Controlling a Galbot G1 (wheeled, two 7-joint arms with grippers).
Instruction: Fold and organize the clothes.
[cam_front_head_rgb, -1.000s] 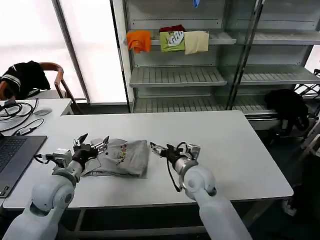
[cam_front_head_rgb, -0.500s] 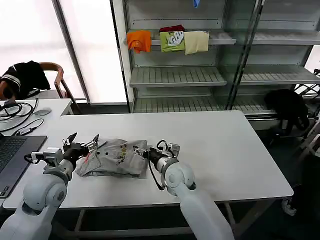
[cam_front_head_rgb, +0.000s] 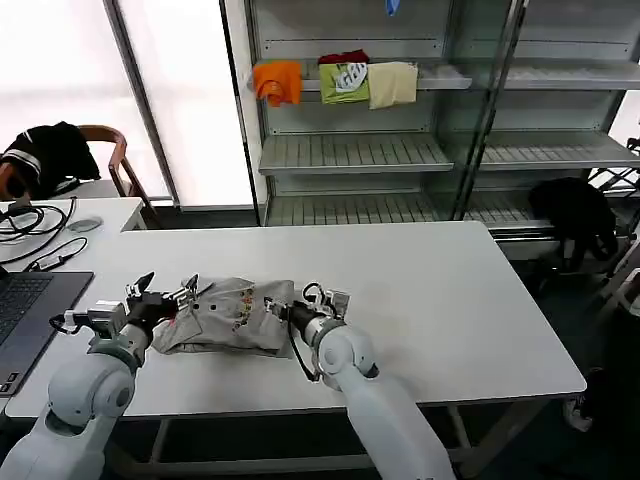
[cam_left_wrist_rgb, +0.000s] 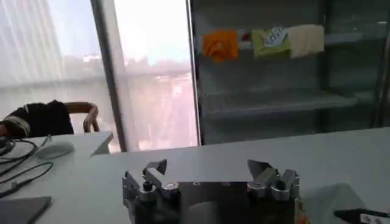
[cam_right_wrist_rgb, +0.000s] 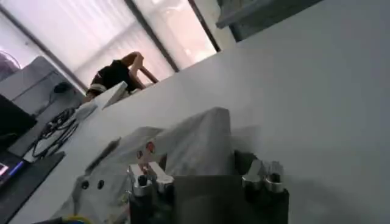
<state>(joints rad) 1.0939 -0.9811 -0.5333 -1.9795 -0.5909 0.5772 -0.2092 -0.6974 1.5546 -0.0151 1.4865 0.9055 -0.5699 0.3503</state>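
The light grey T-shirt (cam_front_head_rgb: 235, 320) lies bunched and partly folded on the white table (cam_front_head_rgb: 450, 290), its small print facing up. My left gripper (cam_front_head_rgb: 163, 293) is at the shirt's left edge, open, and the left wrist view shows bare table between the spread fingers of this gripper (cam_left_wrist_rgb: 208, 169). My right gripper (cam_front_head_rgb: 277, 309) is against the shirt's right edge. In the right wrist view this gripper (cam_right_wrist_rgb: 204, 176) is open, with a fold of the shirt (cam_right_wrist_rgb: 195, 143) reaching in between its fingers.
A laptop (cam_front_head_rgb: 25, 310) and cables (cam_front_head_rgb: 30, 220) sit on the desk to the left. Orange, green and cream folded garments (cam_front_head_rgb: 345, 80) lie on the shelf behind the table. Black garments hang on a chair (cam_front_head_rgb: 50, 155) and at the right (cam_front_head_rgb: 575, 215).
My right gripper has moved left across the table to the shirt's right edge. The shirt has stayed in place, and my left gripper has drawn back to the left.
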